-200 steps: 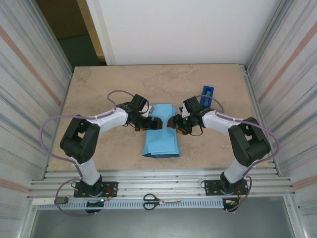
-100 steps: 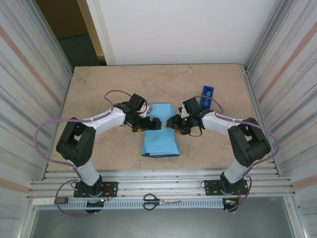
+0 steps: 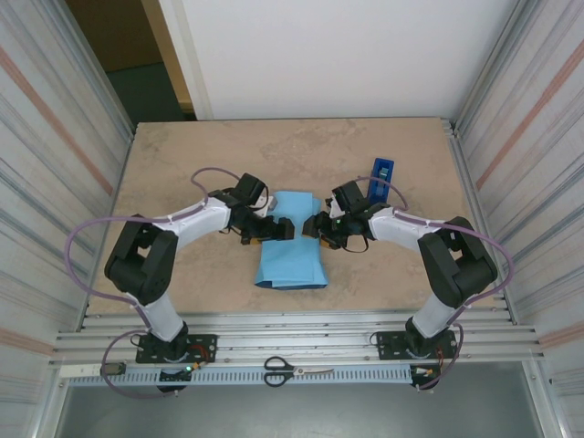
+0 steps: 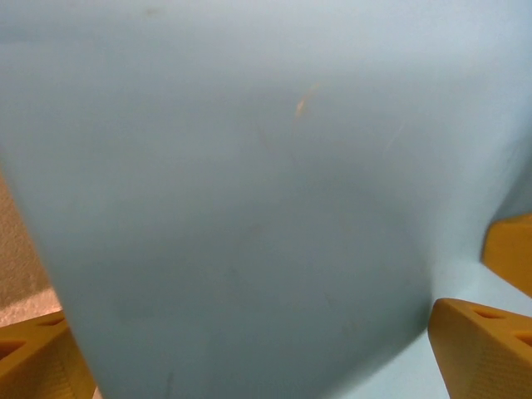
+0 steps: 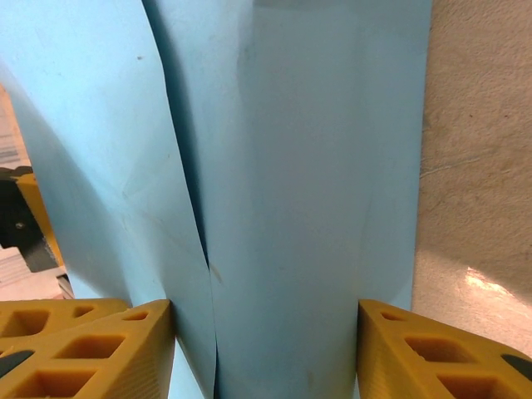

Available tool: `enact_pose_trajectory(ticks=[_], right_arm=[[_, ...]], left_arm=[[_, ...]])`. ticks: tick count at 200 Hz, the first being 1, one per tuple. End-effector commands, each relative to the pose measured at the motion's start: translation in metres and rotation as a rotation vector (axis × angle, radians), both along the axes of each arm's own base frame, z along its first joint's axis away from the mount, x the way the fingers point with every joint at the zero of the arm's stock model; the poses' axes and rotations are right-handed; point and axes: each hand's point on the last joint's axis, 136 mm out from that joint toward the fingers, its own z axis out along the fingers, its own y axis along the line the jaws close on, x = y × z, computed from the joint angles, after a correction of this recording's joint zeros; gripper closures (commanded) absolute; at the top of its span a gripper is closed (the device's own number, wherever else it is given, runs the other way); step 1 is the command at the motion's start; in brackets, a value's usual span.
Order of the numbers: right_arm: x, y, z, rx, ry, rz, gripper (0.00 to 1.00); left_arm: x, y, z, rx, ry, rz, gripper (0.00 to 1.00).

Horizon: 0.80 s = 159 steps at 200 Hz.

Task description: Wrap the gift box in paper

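Observation:
The paper [image 3: 290, 257] lies mid-table, folded over on itself with its sky-blue face out; the gift box is hidden. My left gripper [image 3: 279, 228] is at the bundle's left side, my right gripper [image 3: 316, 226] at its right side. In the left wrist view the paper [image 4: 249, 208] bulges between the wide-open left gripper [image 4: 262, 366], with a gap beside the right finger [image 4: 486, 349]. In the right wrist view the right gripper [image 5: 264, 353] has both yellow fingers pressed against a folded column of paper [image 5: 299, 208], with an overlapping flap at the left.
A narrow dark-blue tape dispenser [image 3: 381, 175] stands just behind my right arm. Scissors [image 3: 297, 370] lie on the metal rail at the near edge. Corrugated walls close in both sides. Bare tan table [image 3: 182, 146] stretches to the far left and back.
The paper bundle's near end has swung slightly left. Both grippers have shifted a little left with it. The left jaws have spread slightly wider.

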Motion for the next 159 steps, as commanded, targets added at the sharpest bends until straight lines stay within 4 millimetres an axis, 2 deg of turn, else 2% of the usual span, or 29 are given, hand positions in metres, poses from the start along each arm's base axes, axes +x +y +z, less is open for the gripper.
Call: enact_pose_trajectory(ticks=[1,15,27,51,91,125,141,159], right_arm=[[-0.017,-0.012,-0.030,-0.100,0.089,-0.022,0.45],[-0.013,-0.010,-0.027,-0.094,0.083,-0.027,0.43],[-0.011,-0.004,-0.023,-0.075,0.074,-0.025,0.37],[-0.003,0.006,-0.004,-0.041,0.031,-0.020,0.30],[0.006,-0.001,0.025,-0.028,-0.036,-0.055,0.24],[0.002,-0.010,0.029,-0.032,-0.043,-0.069,0.25],[0.001,-0.009,0.029,-0.013,-0.034,-0.065,0.30],[0.000,-0.005,0.026,0.003,-0.024,-0.058,0.31]], left_arm=[[-0.014,0.012,-0.019,0.055,0.053,-0.011,0.04],[-0.018,0.013,-0.024,0.048,0.065,0.000,0.06],[-0.019,0.013,-0.026,0.040,0.072,0.012,0.07],[-0.023,0.015,-0.031,0.039,0.083,0.032,0.09],[-0.027,0.018,-0.037,0.051,0.098,0.048,0.09],[-0.026,0.014,-0.036,0.038,0.095,0.043,0.09],[-0.026,0.013,-0.036,0.039,0.097,0.042,0.09],[-0.025,0.010,-0.036,0.032,0.100,0.045,0.09]])
